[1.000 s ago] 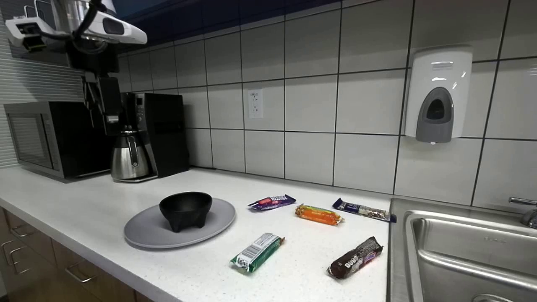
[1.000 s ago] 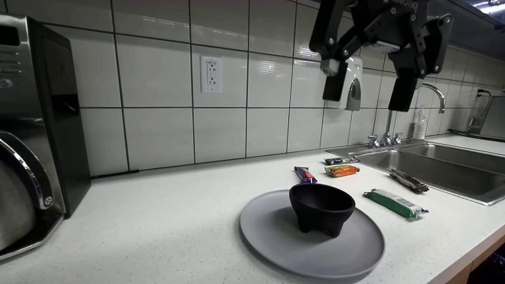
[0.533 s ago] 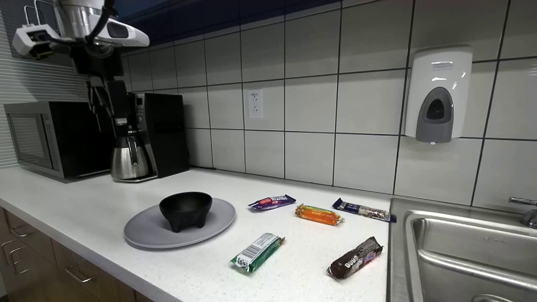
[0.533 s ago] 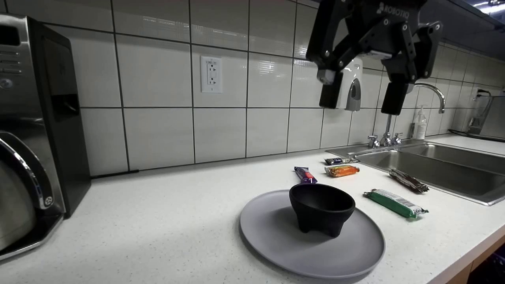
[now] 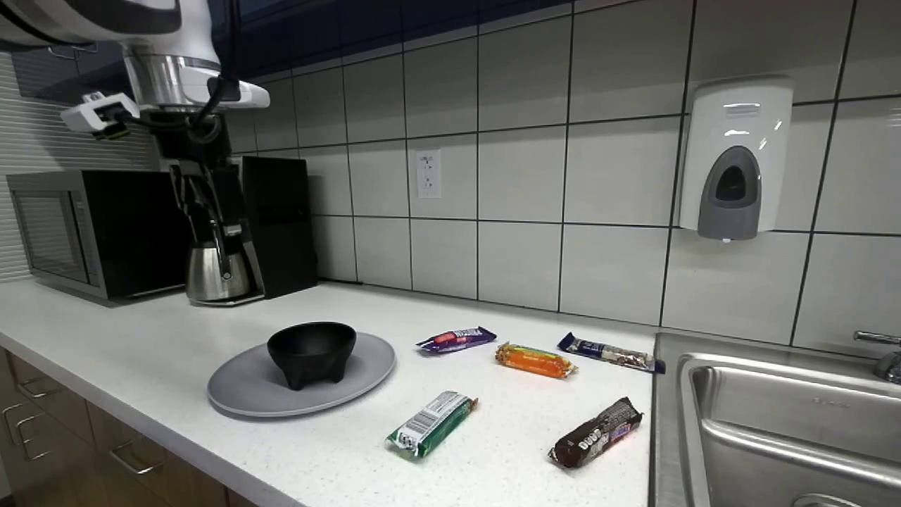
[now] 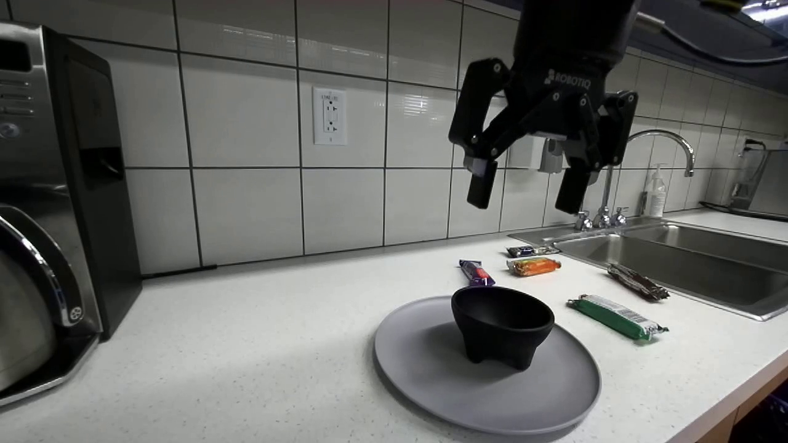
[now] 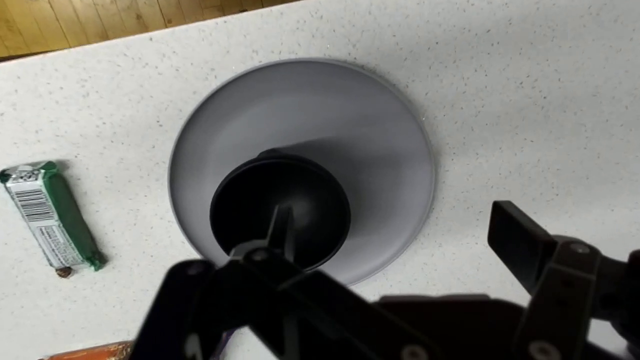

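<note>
Gripper hangs well above counter, fingers spread wide. Black bowl (stubby-legged, upright) stands off-centre on gray plate, lower than gripper and apart from it; in wrist view one finger overlaps bowl. Green-wrapped bar, purple-wrapped bar near plate; orange-wrapped bar, brown-wrapped bar, dark-blue bar farther off, toward sink.

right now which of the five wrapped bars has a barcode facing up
The green bar: its white barcode label faces up. No barcode can be made out on the purple bar, orange bar, dark blue bar or brown bar.
</note>
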`<state>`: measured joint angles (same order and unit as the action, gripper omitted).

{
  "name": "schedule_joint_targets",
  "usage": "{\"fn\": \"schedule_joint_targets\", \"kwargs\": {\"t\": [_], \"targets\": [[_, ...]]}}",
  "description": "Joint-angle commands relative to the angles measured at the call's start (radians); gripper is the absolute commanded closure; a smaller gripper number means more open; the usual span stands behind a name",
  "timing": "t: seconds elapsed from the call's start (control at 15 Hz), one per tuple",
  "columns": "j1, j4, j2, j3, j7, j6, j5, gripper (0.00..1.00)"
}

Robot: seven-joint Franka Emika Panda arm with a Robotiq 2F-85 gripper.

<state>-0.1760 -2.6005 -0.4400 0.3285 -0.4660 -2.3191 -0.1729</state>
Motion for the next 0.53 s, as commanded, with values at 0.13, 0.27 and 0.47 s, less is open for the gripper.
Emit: {"fn": "schedule_joint_targets", "kwargs": {"t": [0.13, 0.27, 0.47], "targets": [[0.024, 0.026, 0.112, 0.003, -0.02, -0.074, 0.069, 0.0], [0.027, 0.035, 0.151, 0.001, -0.022, -0.094, 0.09, 0.0], [0.03, 0.055, 0.208, -0.005, -0.024, -0.111, 0.118, 0.0]]}}
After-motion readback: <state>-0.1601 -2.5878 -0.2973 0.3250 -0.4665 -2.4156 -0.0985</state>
